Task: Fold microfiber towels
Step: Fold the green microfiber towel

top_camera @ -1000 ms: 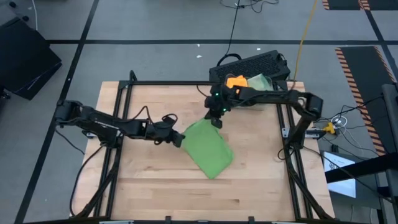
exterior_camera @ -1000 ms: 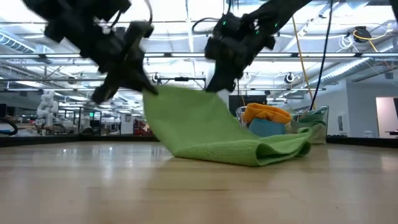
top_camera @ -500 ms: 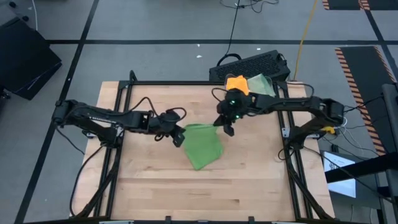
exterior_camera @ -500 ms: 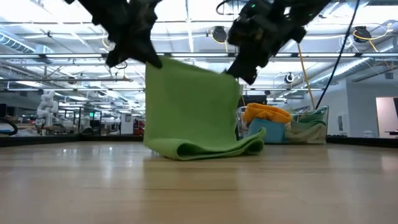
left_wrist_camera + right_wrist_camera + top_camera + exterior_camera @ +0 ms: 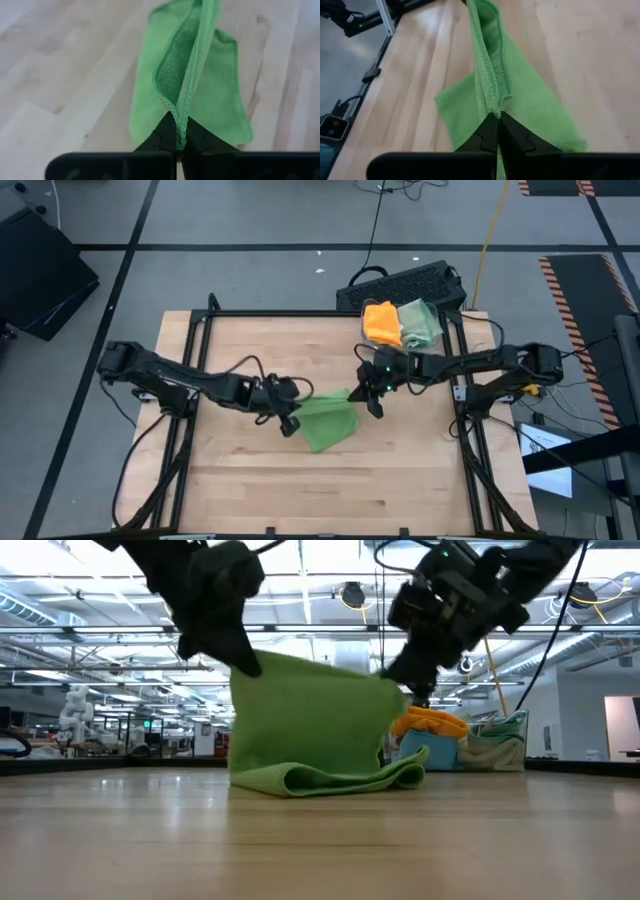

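Towel [image 5: 328, 420] mid-table [image 5: 400, 480], betw. left gripper [image 5: 290, 420] & right gripper [image 5: 374, 402]; 2 towels [image 5: 400, 323] piled at far-right corner.

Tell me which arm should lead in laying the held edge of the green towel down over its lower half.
Neither clearly. The left gripper and right gripper each pinch one top corner of the lime green towel, which hangs level between them, so both should probably lower together.
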`<state>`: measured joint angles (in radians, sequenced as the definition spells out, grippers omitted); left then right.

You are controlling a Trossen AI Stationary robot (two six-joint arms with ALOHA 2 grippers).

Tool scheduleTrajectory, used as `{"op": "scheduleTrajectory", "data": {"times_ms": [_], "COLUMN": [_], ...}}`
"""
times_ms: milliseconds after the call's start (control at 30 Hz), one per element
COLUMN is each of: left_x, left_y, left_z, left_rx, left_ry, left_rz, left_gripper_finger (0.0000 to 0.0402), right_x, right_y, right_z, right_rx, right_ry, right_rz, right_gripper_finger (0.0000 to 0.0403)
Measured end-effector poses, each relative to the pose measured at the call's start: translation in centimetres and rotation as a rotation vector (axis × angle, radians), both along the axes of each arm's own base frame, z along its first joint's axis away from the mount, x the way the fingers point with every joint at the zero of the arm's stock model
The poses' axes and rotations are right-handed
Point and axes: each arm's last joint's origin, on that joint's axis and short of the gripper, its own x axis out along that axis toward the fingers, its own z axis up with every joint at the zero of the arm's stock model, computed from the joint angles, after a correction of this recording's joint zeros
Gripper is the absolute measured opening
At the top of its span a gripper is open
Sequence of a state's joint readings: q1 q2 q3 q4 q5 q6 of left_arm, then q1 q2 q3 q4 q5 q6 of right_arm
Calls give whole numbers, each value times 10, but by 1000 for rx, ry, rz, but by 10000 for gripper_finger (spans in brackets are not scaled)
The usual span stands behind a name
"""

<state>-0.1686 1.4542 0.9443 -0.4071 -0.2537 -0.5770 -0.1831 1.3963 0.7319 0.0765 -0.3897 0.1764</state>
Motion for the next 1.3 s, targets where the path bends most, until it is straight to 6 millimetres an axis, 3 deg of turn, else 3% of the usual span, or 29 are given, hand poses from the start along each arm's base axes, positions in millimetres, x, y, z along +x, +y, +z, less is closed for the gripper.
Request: {"op": "scheduleTrajectory", "data": {"times_ms": [333,600,833,1000,1133,1300], "left_x": [28,35,40,44,39,30], "left_y": [-24,-43,-53,-50,-43,-30], "left_z": [-44,-64,-52,-23,-10,-30], "left_rx": [-26,-186,-361,-490,-425,-316], "left_ry": [5,17,-74,-227,-283,-144], "left_rz": [-15,-13,-86,-78,4,257], "left_gripper_finger": [4,39,145,212,222,195], "right_x": [-11,-10,-11,-15,-18,-6], "right_y": [16,19,22,17,12,18], "right_z": [-40,-46,-44,-37,-23,-7], "right_rx": [33,75,225,401,467,302], "right_ry": [59,76,97,106,83,-109], "right_rz": [52,96,149,189,124,16], "right_gripper_finger": [0,36,110,144,149,140]}}
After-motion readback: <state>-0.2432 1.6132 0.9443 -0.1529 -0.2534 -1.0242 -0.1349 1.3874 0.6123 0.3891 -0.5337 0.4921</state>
